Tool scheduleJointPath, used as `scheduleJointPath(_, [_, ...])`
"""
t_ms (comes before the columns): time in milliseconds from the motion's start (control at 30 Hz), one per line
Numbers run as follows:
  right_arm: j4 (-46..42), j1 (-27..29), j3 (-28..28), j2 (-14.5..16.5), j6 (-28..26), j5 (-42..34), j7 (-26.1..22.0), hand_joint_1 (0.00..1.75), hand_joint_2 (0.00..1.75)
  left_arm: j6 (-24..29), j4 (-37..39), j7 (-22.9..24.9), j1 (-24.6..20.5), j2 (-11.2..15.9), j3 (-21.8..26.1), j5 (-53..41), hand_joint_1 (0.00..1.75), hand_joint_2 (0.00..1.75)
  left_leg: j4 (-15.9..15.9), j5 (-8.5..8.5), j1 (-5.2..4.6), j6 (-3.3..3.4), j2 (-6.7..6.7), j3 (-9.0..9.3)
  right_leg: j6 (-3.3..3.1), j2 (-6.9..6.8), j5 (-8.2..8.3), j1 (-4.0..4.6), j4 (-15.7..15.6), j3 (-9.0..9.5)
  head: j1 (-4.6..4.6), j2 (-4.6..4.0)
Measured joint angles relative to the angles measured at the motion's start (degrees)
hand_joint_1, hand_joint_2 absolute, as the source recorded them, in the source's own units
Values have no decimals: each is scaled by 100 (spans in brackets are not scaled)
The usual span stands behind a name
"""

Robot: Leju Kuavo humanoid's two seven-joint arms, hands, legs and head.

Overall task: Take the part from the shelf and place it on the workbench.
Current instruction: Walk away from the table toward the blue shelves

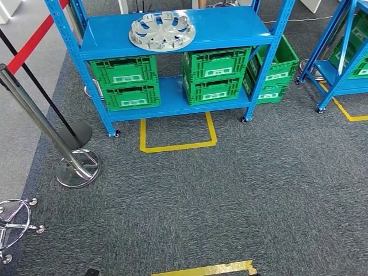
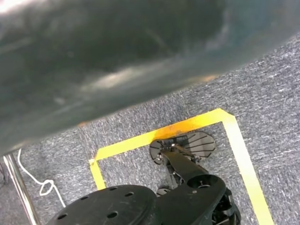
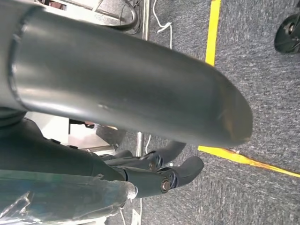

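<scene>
right hand [image 3: 141, 103] hangs with empty fingers [image 3: 176, 171] extended.

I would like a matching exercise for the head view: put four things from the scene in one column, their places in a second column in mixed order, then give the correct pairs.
Things
1. silver wheel cover
2. green crates
3. yellow tape rectangle
4. chrome stanchion base

Places
A. on the carpet just in front of the blue shelf
B. on the shelf's top board
C. on the carpet to the left, below the red belt
D. on the shelf's lower board

Pairs: 1-B, 2-D, 3-A, 4-C
</scene>
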Motion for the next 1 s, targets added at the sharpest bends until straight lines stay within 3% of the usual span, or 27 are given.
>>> scheduleJointPath(67, [-1, -12, -5, 2, -1, 7, 0, 0, 0, 1, 0, -2, -5, 3, 1, -2, 0, 0, -90, 34, 37, 59, -21, 50, 35, 125, -116, -6, 151, -68, 13, 0])
scheduleJointPath(133, [0, -6, -15, 2, 0, 9, -8, 0, 0, 1, 0, -5, -23, 4, 2, -4, 0, 0, -133, 43, 68, 95, -57, 85, 51, 344, -434, -18, 778, -369, 45, 0])
scheduleJointPath(200, [2, 19, -31, 2, 5, 8, -16, 0, 0, 1, 0, -9, -35, 2, 4, -11, 0, 0, -130, 24, 70, 100, -111, 92, 67, 437, -690, -25, 1511, -760, 64, 0])
scheduleJointPath(233, [2, 31, -39, 2, 7, 8, -15, 0, 0, 2, 0, -13, -33, 1, 6, -15, 0, 0, -127, 12, 72, 89, -140, 103, 76, 446, -672, -27, 1648, -857, 64, 0])
scheduleJointPath(267, [3, 40, -46, 2, 8, 8, -9, 0, 0, 2, 0, -15, -31, -1, 8, -17, 0, 0, -122, -6, 80, 68, -168, 123, 85, 449, -541, -30, 1564, -846, 64, 0])
scheduleJointPath(333, [3, 43, -55, 2, 7, 8, 5, 0, 0, 4, 0, -21, -27, -4, 11, -26, 0, 0, -98, -64, 111, -4, -209, 181, 116, 451, -112, -54, 861, -538, 69, 0])
scheduleJointPath(367, [5, 41, -56, 14, 9, 8, 10, 0, 0, 8, -3, -25, -29, 2, 14, -31, 0, 0, -72, -106, 110, -52, -222, 199, 126, 465, 7, -64, 496, -364, 87, 0])
scheduleJointPath(433, [9, 27, -58, 39, 14, 5, -26, 0, 0, 15, -8, -38, -32, 12, 16, -45, 0, 0, -38, -170, 90, -126, -232, 208, 63, 496, 16, -72, 164, -177, 98, 0])
scheduleJointPath(567, [9, 32, -74, 52, 16, 3, -12, 0, 0, 20, -11, -54, -35, 14, 19, -54, 0, 0, 64, -248, 108, -215, -208, 203, -147, 503, -95, -44, 181, -93, 27, 0])
scheduleJointPath(633, [7, 34, -81, 52, 10, 4, 53, 0, 0, 21, -11, -56, -49, 2, 21, -54, 0, 0, 622, -434, 110, -247, -173, -97, -226, 483, -157, -38, 159, 4, 3, 0])
scheduleJointPath(700, [7, 37, -83, 52, 6, 7, 56, 0, 0, 23, -11, -54, -43, -9, 26, -54, 0, 0, 1428, -607, 106, -251, -168, -645, -272, 472, -249, -23, 150, 103, -9, 0])
scheduleJointPath(733, [7, 44, -84, 52, 6, 9, 53, 0, 0, 25, -11, -51, -30, -9, 28, -54, 0, 0, 1660, -574, 103, -240, -168, -860, -276, 476, -304, -16, 148, 164, -13, 0])
scheduleJointPath(767, [7, 52, -84, 52, 5, 11, 51, 0, 0, 28, -11, -47, -17, -10, 30, -54, 0, 0, 1683, -422, 97, -218, -168, -977, -273, 481, -368, -12, 146, 241, -13, 0])
scheduleJointPath(800, [7, 61, -85, 52, 4, 13, 57, 0, 0, 31, -11, -44, -8, -12, 32, -54, 0, 0, 1502, -170, 88, -187, -168, -990, -266, 485, -437, -9, 140, 327, -16, 0])
scheduleJointPath(867, [8, 69, -85, 60, 2, 15, 69, 0, 0, 35, -11, -42, 0, -14, 37, -54, 0, 0, 832, 366, 50, -103, -164, -817, -239, 487, -581, -2, 102, 495, -16, 0])
scheduleJointPath(900, [9, 66, -86, 65, 2, 16, 67, 0, 0, 37, -11, -40, 2, -14, 40, -54, 0, 0, 514, 462, 27, -68, -160, -690, -215, 490, -647, 6, 69, 561, -19, 0])
scheduleJointPath(933, [9, 61, -86, 70, 2, 18, 60, 0, 0, 38, -11, -37, -2, -14, 42, -53, 0, 0, 312, 455, 10, -51, -155, -596, -186, 487, -695, 14, 12, 619, -19, 0])
scheduleJointPath(1000, [9, 48, -87, 74, 3, 21, 51, 0, 0, 42, -11, -28, -9, -20, 44, -52, 0, 0, 115, 283, 3, -28, -153, -463, -106, 478, -684, 25, -65, 756, -27, 0])
